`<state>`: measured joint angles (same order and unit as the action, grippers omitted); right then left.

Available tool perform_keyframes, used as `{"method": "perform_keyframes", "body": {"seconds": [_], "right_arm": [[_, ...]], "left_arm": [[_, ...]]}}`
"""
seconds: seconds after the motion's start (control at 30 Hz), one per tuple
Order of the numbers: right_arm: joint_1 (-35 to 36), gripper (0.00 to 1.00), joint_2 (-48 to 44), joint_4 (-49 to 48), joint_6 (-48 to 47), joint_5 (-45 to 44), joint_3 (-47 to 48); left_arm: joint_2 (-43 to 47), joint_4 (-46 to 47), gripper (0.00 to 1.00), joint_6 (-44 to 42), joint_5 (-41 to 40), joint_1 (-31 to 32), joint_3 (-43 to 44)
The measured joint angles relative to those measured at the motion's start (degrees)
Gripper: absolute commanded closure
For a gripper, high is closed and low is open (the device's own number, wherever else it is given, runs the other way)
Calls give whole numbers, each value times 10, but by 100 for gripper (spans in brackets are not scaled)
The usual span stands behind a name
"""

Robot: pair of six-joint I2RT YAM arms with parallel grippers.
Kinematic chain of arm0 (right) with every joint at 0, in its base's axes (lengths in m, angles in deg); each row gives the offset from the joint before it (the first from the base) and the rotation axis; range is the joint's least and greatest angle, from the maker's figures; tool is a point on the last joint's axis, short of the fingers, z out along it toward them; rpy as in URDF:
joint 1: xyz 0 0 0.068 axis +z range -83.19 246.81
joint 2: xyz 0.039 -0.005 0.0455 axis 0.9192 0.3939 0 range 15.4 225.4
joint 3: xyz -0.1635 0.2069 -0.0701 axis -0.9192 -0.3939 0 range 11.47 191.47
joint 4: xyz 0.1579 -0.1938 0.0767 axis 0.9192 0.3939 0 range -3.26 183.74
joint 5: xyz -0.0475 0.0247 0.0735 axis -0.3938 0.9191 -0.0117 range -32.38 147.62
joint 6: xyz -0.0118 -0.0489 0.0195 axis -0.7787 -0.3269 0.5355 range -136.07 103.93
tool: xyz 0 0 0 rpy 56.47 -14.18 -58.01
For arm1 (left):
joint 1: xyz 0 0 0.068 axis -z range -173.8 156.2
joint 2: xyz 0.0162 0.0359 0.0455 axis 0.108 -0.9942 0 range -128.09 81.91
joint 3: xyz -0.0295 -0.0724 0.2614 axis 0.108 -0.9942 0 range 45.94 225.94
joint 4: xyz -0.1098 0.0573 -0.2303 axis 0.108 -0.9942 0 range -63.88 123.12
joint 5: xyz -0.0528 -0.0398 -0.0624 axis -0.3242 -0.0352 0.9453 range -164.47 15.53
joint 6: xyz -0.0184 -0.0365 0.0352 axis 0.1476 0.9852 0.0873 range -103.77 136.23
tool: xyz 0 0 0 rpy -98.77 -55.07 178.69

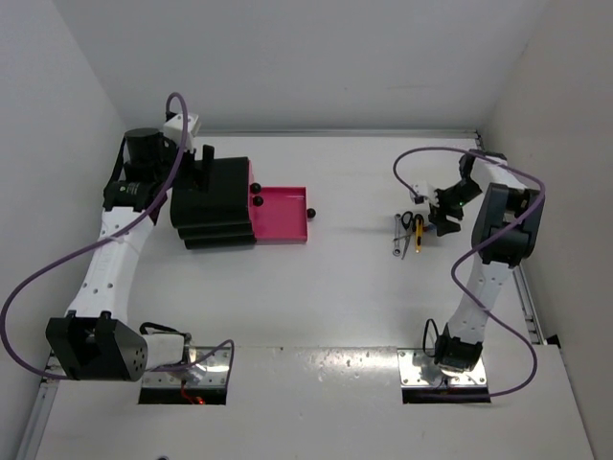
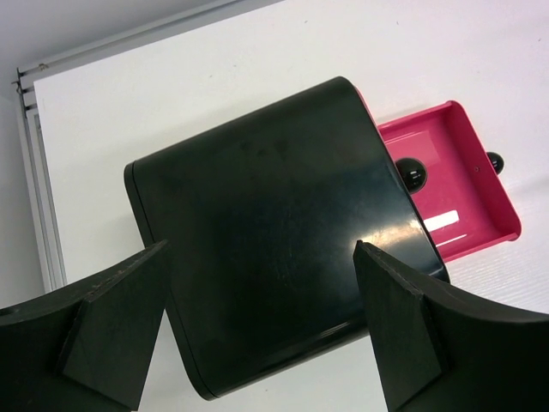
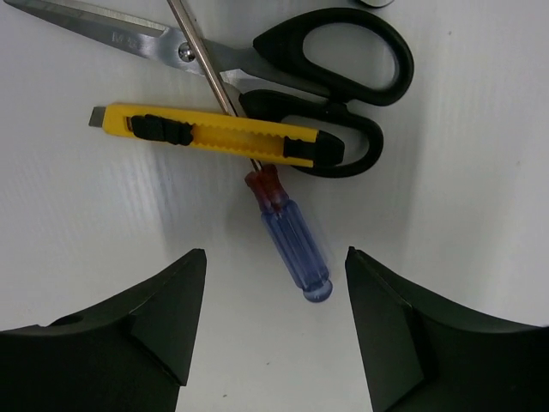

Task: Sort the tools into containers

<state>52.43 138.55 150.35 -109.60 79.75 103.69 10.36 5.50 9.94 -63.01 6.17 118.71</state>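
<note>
- Black drawer unit [image 1: 213, 201] at the left of the white table [image 1: 316, 307]; left gripper [image 1: 196, 158] above its far side, fingers [image 2: 111, 326] spread wide, gripping nothing.
- Pink drawer [image 1: 283, 216] pulled out on the unit's right, black knob [image 1: 313, 213] on its front.
- Well apart to the right, a tight cluster: silver wrench [image 1: 399, 240], scissors [image 3: 326, 64], yellow cutter [image 3: 214, 136], blue-handled screwdriver [image 3: 296, 249] with its shaft over the scissors and under the cutter.
- Right gripper [image 3: 274, 257] just over the cluster, fingers parted and unladen, blue handle end between them.

One scissors [image 3: 129, 34], one yellow cutter [image 3: 214, 136], one screwdriver [image 3: 296, 249], one drawer unit [image 2: 274, 240].
</note>
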Motion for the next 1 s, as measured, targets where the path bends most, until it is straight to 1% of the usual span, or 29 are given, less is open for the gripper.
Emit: {"method": "perform_keyframes", "body": {"seconds": [0.17, 0.23, 0.27, 0.3, 0.37, 0.4, 0.53, 0.7, 0.8, 0.9, 1.0], "right_arm": [[9, 35, 10, -17, -2, -11, -7], [10, 41, 14, -26, -3, -14, -7], [11, 46, 16, -31, -4, -18, -7], [14, 56, 17, -36, -5, -23, -8], [15, 68, 17, -49, -6, -29, -15], [15, 77, 17, -55, -7, -32, -20], [18, 92, 4, -68, -8, -40, -41], [20, 96, -13, -88, -8, -44, -64], [21, 96, -36, -93, -9, -43, -91], [21, 97, -85, -88, -14, -41, -128], [21, 97, -164, -83, -20, -41, -162]], "left_arm": [[-8, 1, 8, 5, 0, 0, 0], [-11, 1, 8, 6, 0, 0, 0], [-12, 1, 8, 6, 0, 0, 0], [-13, 1, 8, 6, -1, 0, 0], [-15, 2, 8, 6, -1, 0, -1], [-16, 3, 8, 6, -1, 0, -1], [-16, 4, 8, 7, -2, 0, -3], [-16, 10, 8, 8, -4, 2, -3], [-16, 13, 8, 8, -4, 4, -6], [-16, 13, 8, 8, -5, 4, -12], [-16, 13, 8, 8, -5, 4, -18]]}}
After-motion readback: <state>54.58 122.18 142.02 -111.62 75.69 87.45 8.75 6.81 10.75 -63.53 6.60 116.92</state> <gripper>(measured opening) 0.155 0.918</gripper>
